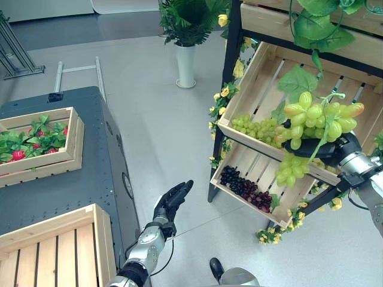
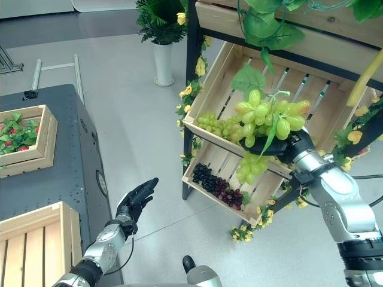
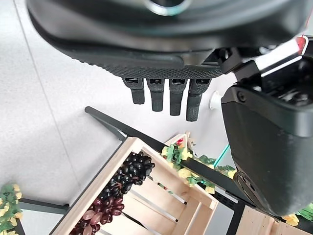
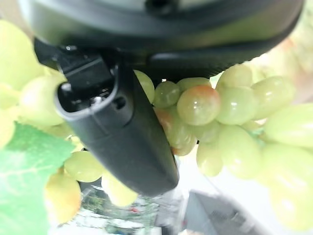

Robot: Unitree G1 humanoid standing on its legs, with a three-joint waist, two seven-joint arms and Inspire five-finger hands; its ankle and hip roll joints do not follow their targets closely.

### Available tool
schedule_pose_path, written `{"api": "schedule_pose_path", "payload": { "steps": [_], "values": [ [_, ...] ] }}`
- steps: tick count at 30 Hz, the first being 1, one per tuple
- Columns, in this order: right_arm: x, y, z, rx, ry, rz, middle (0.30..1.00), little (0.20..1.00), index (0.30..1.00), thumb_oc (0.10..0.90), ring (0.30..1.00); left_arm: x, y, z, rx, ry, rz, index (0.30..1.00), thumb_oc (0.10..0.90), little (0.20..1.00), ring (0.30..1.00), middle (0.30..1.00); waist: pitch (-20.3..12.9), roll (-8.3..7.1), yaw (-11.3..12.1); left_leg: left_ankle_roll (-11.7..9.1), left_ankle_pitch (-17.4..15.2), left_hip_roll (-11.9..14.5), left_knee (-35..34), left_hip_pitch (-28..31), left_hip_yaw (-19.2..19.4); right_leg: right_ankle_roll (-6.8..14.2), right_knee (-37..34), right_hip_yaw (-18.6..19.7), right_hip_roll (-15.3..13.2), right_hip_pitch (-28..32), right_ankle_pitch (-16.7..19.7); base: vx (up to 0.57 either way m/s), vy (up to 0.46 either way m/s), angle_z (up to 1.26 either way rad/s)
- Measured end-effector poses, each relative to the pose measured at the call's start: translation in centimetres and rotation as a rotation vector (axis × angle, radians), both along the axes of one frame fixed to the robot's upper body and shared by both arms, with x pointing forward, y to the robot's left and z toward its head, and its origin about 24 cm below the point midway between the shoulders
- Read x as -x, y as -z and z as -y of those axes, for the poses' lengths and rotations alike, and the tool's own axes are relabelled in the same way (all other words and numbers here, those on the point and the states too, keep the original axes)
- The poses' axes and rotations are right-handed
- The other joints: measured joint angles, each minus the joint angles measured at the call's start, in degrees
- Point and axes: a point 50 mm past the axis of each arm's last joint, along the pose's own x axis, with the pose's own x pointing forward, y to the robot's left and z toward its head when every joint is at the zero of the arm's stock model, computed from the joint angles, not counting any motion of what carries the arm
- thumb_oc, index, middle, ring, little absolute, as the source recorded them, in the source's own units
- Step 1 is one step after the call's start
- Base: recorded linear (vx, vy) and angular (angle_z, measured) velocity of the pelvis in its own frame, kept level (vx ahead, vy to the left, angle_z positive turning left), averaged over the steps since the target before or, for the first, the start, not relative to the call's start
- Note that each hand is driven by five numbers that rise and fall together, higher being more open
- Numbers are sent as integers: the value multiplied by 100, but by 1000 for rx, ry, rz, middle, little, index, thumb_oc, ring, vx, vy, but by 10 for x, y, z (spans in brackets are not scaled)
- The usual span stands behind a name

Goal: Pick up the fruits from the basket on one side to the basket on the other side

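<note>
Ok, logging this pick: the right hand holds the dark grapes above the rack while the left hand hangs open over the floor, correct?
Not quite: the right hand holds a bunch of green grapes, as both eye views and the right wrist view show. The dark grapes lie in the rack's lower crate. The left hand does hang open over the floor.

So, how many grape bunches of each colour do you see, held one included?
Large green bunch in the right hand: 1
Small green bunch in the upper crate: 1
Dark bunches in the lower crate: 2, one black and one red
Total: 4
</note>
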Motion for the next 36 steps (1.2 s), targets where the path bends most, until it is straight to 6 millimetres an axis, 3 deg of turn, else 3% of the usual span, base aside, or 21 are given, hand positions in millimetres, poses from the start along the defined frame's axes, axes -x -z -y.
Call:
{"api": "schedule_pose_path", "payload": {
  "steps": [5,7,11,20,27,36],
  "values": [
    [-4,-36,32,373,206,130,300,300,300,400,300,8,6,-6,-4,-4,-24,900,800,900,900,900,-26,-7,90,-21,14,6,0,-23,-44,-36,0,-65,0,1,4,-25,-33,4],
    [-7,-49,34,394,251,196,300,300,300,400,300,11,9,-7,-3,2,-41,900,800,900,900,900,-31,1,89,-18,13,6,0,-30,-74,-32,0,-81,0,2,-5,7,-16,5],
    [-11,-50,24,482,245,285,300,300,300,400,300,14,13,-7,3,12,-56,900,800,900,900,900,-47,26,136,4,0,4,0,-54,-196,-27,0,-106,-5,3,-19,9,-11,5],
    [-22,-42,17,764,296,356,300,300,300,400,300,18,17,-9,14,35,-71,900,800,900,900,900,-90,94,429,-33,34,0,1,-129,-436,-88,0,-277,-12,5,-20,4,-5,10],
    [-30,-30,26,797,325,277,300,300,300,400,300,18,17,-8,20,44,-70,900,800,900,900,900,-90,94,573,-31,32,5,1,-140,-473,-98,1,-364,-15,10,-28,2,1,2],
    [-40,23,49,764,451,53,300,300,300,400,300,19,19,-7,23,49,-92,900,800,900,900,900,-90,94,651,-34,37,4,1,-140,-496,-99,0,-392,-21,22,-28,0,0,0]
  ]
}}
